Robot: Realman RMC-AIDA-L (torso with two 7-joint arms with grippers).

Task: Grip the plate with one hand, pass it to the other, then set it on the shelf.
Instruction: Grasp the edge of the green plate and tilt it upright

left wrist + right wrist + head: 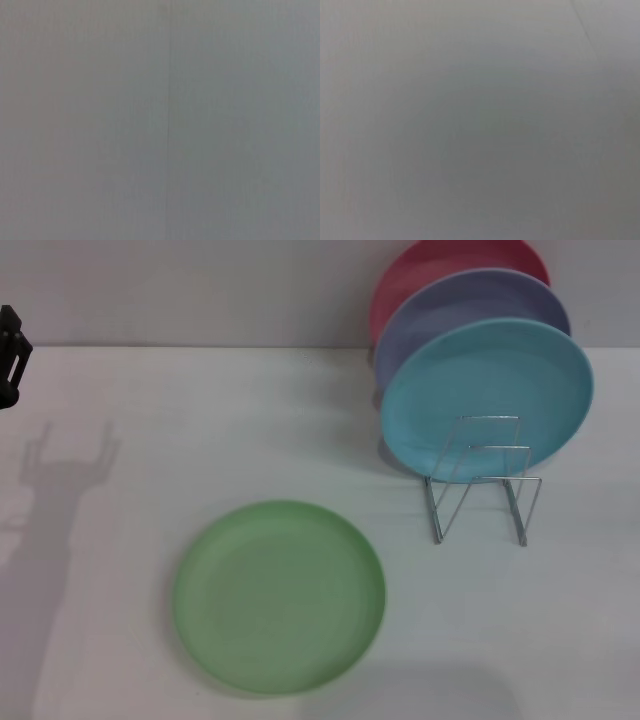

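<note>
The light green plate (279,596) lies flat on the white table (150,420), near the front, left of centre. The silver wire shelf (482,485) stands to its right, farther back. A black part of my left gripper (10,355) shows at the far left edge, well away from the plate. My right gripper is out of view. Both wrist views show only a plain grey surface.
A sky-blue plate (487,395), a lavender plate (470,310) and a pink plate (440,265) stand upright in a row in the shelf. The left arm's shadow (60,480) falls on the table at the left.
</note>
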